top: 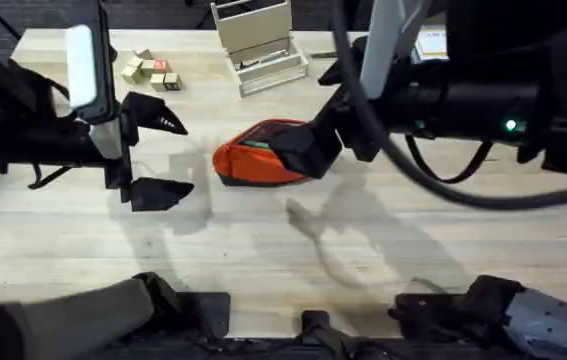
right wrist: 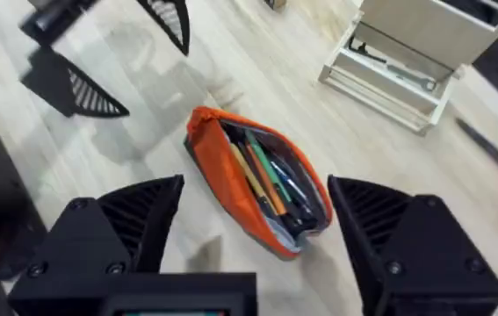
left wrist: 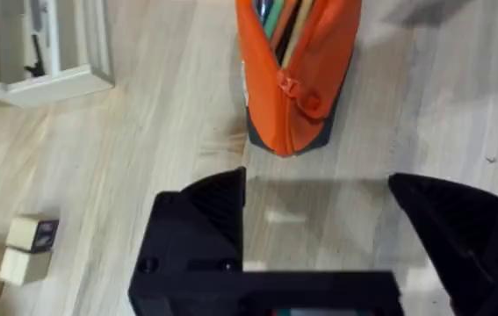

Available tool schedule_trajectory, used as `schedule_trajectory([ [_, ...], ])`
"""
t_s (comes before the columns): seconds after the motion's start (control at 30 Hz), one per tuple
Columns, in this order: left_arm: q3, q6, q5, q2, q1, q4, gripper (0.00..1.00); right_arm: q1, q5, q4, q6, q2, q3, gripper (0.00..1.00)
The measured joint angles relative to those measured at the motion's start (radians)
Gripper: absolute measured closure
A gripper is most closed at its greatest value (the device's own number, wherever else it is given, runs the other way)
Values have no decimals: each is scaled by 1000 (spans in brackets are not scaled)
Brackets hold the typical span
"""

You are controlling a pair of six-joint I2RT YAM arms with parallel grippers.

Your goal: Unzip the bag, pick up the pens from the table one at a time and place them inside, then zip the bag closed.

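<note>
The right gripper (right wrist: 253,233) hangs spread wide high above the orange bag (right wrist: 262,180), which lies unzipped near the middle of the wooden surface (top: 263,250) with pens (right wrist: 270,175) inside. Left of the bag in the overhead frame, the left gripper (top: 160,155) hovers spread apart, empty. Toward the top edge stand small wooden blocks (top: 148,70) and a white tray (top: 263,50).

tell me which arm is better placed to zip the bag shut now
Left, probably: the left gripper, jaws open, faces the bag end where the pull tab sits.
</note>
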Motion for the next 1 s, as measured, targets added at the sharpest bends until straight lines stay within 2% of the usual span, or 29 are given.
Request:
schedule_trajectory([
  [0.2, 0, 88, 1, 101, 0, 3, 8, 0, -3, -5, 215, 0, 0, 3],
  [0.53, 0, 144, 50, 240, 18, 5, 7, 0, -6, -7, 543, 0, 0, 3],
  [0.77, 0, 144, 69, 247, 18, 8, 7, 13, -6, -9, 636, 0, 0, 4],
  [1.0, 0, 144, 72, 247, 18, 6, 7, 75, 1, -2, 657, 5, 0, 3],
])
